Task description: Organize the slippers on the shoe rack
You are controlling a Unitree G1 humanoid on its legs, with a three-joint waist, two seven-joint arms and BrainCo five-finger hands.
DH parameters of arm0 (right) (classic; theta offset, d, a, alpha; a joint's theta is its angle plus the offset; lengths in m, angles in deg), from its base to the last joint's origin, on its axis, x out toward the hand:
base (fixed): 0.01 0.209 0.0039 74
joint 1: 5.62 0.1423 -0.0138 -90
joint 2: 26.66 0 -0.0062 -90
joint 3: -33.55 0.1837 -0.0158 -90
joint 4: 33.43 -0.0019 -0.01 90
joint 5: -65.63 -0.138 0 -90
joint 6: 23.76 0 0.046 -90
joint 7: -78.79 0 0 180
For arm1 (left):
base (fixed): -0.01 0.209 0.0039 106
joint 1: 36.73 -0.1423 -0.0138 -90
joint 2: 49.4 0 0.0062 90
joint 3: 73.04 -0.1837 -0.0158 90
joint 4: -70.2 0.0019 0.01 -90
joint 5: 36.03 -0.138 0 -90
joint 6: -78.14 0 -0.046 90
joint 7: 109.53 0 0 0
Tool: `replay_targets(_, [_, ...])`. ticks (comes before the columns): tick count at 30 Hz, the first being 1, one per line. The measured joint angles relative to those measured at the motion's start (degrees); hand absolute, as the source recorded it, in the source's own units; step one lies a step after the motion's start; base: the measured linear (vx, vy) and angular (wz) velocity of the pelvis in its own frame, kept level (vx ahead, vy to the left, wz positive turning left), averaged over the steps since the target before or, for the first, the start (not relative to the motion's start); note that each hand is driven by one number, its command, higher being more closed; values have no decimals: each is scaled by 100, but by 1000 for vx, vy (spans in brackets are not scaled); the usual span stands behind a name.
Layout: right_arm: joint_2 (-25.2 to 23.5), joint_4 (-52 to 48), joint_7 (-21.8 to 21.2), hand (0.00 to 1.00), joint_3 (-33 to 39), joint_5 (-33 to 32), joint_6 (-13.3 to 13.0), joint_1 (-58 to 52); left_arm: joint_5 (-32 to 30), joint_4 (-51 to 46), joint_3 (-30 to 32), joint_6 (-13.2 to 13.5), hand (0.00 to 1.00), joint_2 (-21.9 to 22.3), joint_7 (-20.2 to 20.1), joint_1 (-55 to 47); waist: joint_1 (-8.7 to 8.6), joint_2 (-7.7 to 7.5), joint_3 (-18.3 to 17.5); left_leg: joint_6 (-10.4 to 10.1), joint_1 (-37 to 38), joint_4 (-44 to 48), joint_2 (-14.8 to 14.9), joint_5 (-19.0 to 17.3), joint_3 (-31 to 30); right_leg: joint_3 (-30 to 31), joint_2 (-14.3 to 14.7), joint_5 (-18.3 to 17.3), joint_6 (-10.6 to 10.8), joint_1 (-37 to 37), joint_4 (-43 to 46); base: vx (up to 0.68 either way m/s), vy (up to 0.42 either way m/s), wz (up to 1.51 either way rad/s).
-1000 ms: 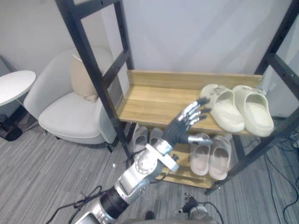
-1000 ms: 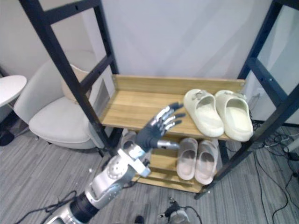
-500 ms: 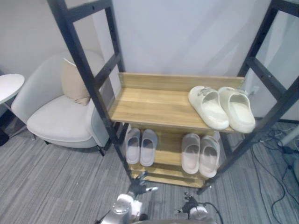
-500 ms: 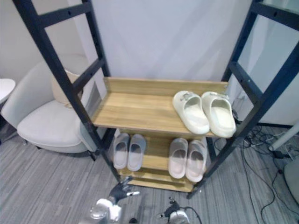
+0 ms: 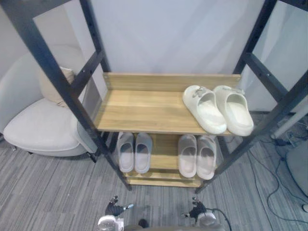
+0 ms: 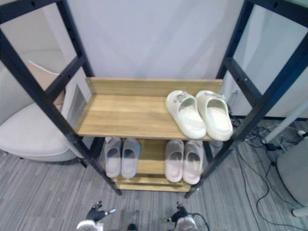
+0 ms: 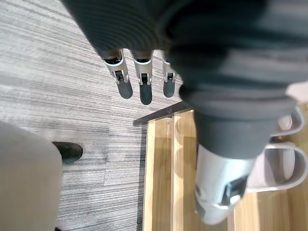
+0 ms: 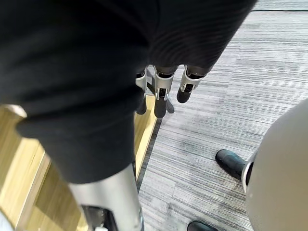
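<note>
The shoe rack has a black frame and a wooden upper shelf [image 5: 139, 108]. A cream pair of slippers [image 5: 216, 108] lies side by side at that shelf's right end. On the lower shelf a grey pair [image 5: 134, 151] sits at the left and a beige pair [image 5: 197, 155] at the right. My left hand [image 5: 114, 208] hangs low over the carpet in front of the rack, open and empty, with its fingers [image 7: 139, 84] straight. My right hand [image 5: 197, 210] hangs beside it, also open, with its fingers [image 8: 161, 96] straight and holding nothing.
A white armchair [image 5: 33, 127] with a beige cushion [image 5: 53, 86] stands left of the rack. Black slanted uprights [image 5: 53, 77] frame both sides. Cables [image 5: 284, 149] trail on the grey carpet at the right, near a grey rounded object [image 5: 298, 168].
My left arm has dropped from in front of the upper shelf down to the floor. The camera has swung right. The slippers have stayed in place.
</note>
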Motion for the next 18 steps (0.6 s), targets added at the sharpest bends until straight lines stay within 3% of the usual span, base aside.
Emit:
replay_targets(5, [-4,6,-19,0,-5,18,-7,19,-3,40,166,7,0,82,106,27,62,22,43,70,-15,79,-27,-151,57,66,-94,-180,41,-117,291,64,43,-8])
replay_targets(7, [-2,-3,-44,0,-15,25,-35,98,3,32,250,7,0,121,105,88,109,-2,207,109,-27,438,-71,-390,-10,63,-429,-805,181,-543,1759,31,72,22])
replay_targets(8, [9,-15,-63,0,-15,29,-35,150,4,32,247,7,0,117,109,122,109,11,269,148,-77,604,-98,-470,-133,157,-606,-926,218,-878,2709,-7,47,41])
replay_targets(9, [12,-31,-64,0,-14,32,-36,163,6,32,242,6,0,114,108,137,109,13,284,154,-96,656,-112,-495,-193,232,-650,-929,219,-986,3008,9,45,67])
replay_targets(11, [-14,-35,-67,0,-50,92,-44,192,17,-3,195,-4,0,85,123,156,110,-40,323,164,-110,838,-211,-512,-532,1040,-691,-1008,163,-1345,3847,71,-23,94])
replay_targets(13, [-77,-22,-70,0,-136,200,-55,186,22,-31,184,-8,0,46,180,180,107,-169,334,159,-301,1013,-411,-509,-970,1662,-668,-1307,30,-1257,3726,76,-126,123])
replay_targets(15, [-57,-1,-67,0,-167,199,-50,223,21,-43,184,-13,0,69,226,235,111,-158,360,73,-638,1162,-582,-455,-1516,2173,-512,-1519,21,-1056,3282,20,-147,130])
replay_targets(17, [-29,-2,-63,0,-167,186,-43,235,60,-79,194,-17,0,129,243,271,134,-31,430,-45,-882,1187,-635,-364,-1960,2215,-445,-1603,98,-858,2798,-55,-244,125])
replay_targets(18, [-26,-1,-61,0,-185,188,-30,267,68,-120,193,-11,0,176,283,293,245,12,459,-124,-1011,1186,-635,-302,-2163,2032,-419,-1621,127,-709,2453,-84,-269,111])
